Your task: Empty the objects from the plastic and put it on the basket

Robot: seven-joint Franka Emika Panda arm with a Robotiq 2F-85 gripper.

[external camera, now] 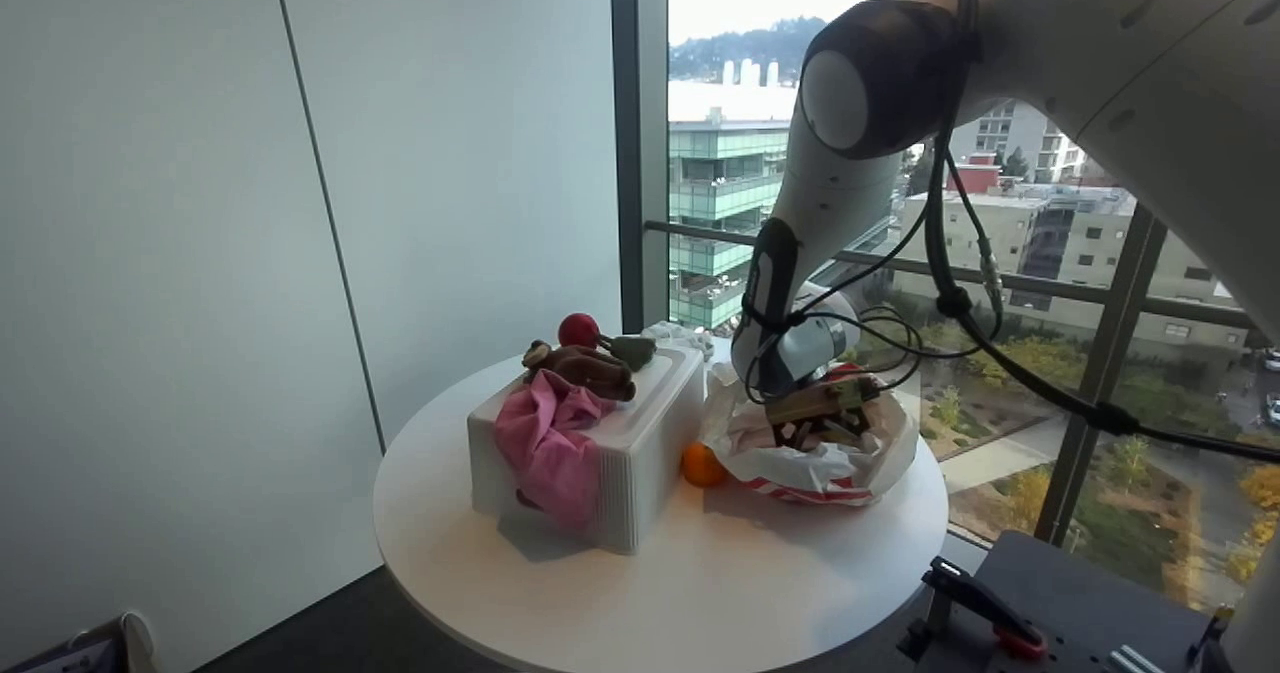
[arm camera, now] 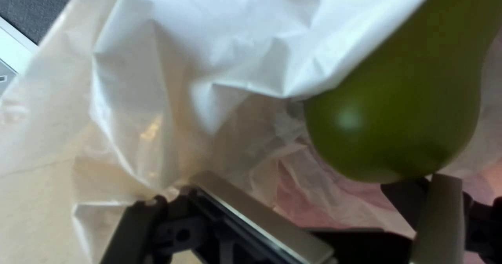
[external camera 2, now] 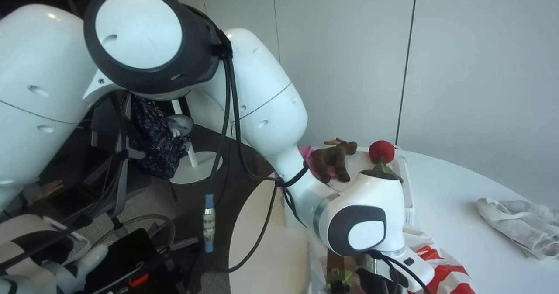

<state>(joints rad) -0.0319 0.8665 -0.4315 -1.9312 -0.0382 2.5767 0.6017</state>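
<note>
1. Basket (external camera: 660, 453) (landmark): white, fine vertical lines at one corner.
2. Cloth item (external camera: 550, 443), draped over the basket's edge: solid pink.
3. Animal figure (external camera: 585, 371), on the basket: dark brown, tan at the head.
4. Ball-ended item (external camera 2: 381, 155), on the basket: red at the ball, dark green below.
5. Round item (external camera: 703, 464), just beside the basket: plain orange.
6. Plastic (external camera: 820, 465), beside the basket: translucent whitish, red stripes.
7. Pear-shaped item (arm camera: 392, 119), wrist view: yellow-green.
8. Gripper (arm camera: 327, 185), wrist view: black, pads (arm camera: 441, 217) tan.
9. Table (external camera: 760, 593), under the basket: white.
10. Crumpled cloth (external camera 2: 522, 226), apart from the basket: greyish white.
</note>
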